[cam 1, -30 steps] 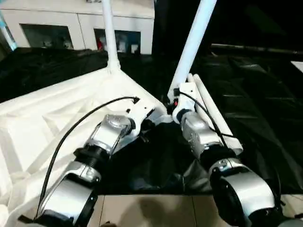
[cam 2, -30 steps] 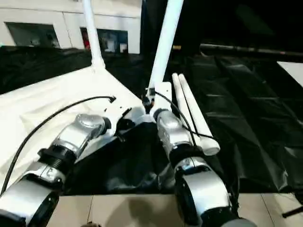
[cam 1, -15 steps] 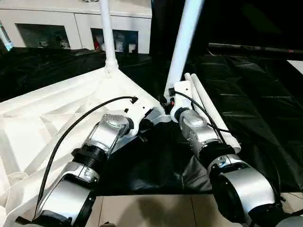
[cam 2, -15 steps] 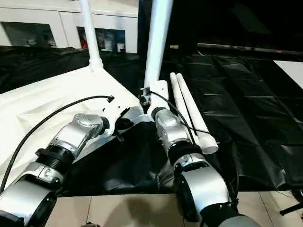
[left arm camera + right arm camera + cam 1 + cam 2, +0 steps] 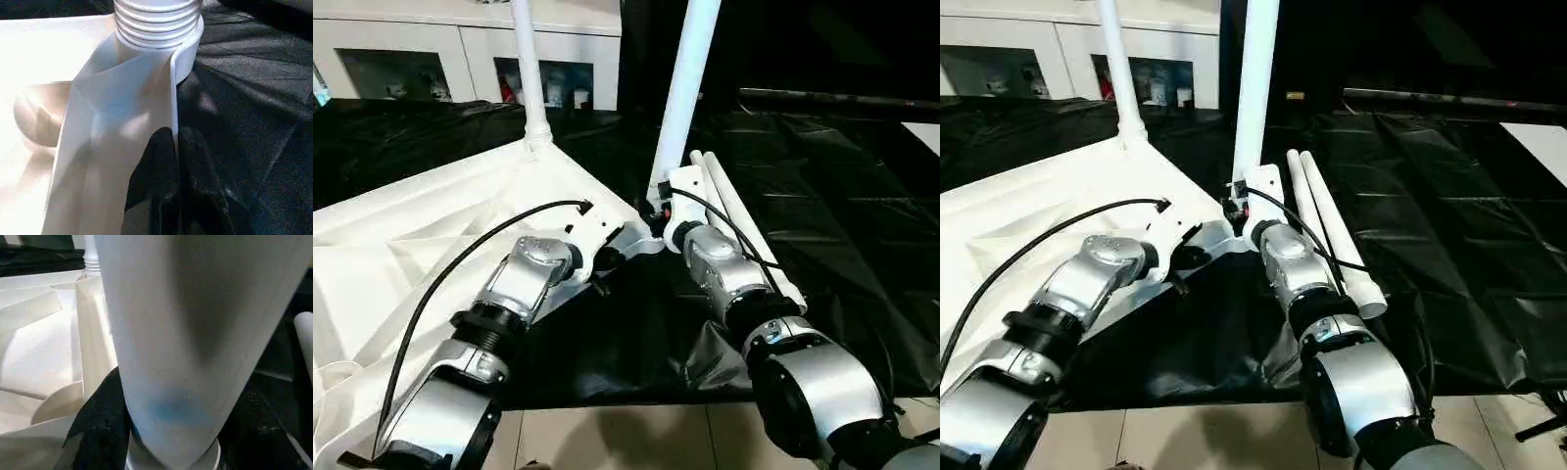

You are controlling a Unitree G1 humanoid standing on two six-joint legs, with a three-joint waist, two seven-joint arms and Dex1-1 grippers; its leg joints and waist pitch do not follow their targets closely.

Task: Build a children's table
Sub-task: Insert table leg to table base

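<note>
Two grippers work at the same near corner of the upturned table top (image 5: 421, 245); the right gripper (image 5: 668, 201) is clasped around the foot of a leg (image 5: 683, 98) that rises nearly upright from the corner socket (image 5: 161, 29), one black finger (image 5: 100, 426) showing just beside the tube in the right wrist view, with its jaws half spread to the tube's width; the left gripper (image 5: 173, 161) is clenched, its two dark fingers (image 5: 156, 166) pinching the thin white rim wall of the top just beside that socket, as if to steady the top while the leg goes in; a second leg (image 5: 527, 69) already stands at the far corner; two more legs (image 5: 744, 225) lie side by side on the black sheet (image 5: 842, 206), just beside the right forearm; a white cabinet (image 5: 450, 59) stands behind the work; by my reading the step in hand is seating or screwing home this second leg, with half the legs yet to fit; the next move would call for pressing or turning the tube down into the ribbed socket while the left grip keeps the top from sliding; the top itself lies ribbed side up, spreading from the grippers toward the robot's left, its held corner meeting the black sheet.
</note>
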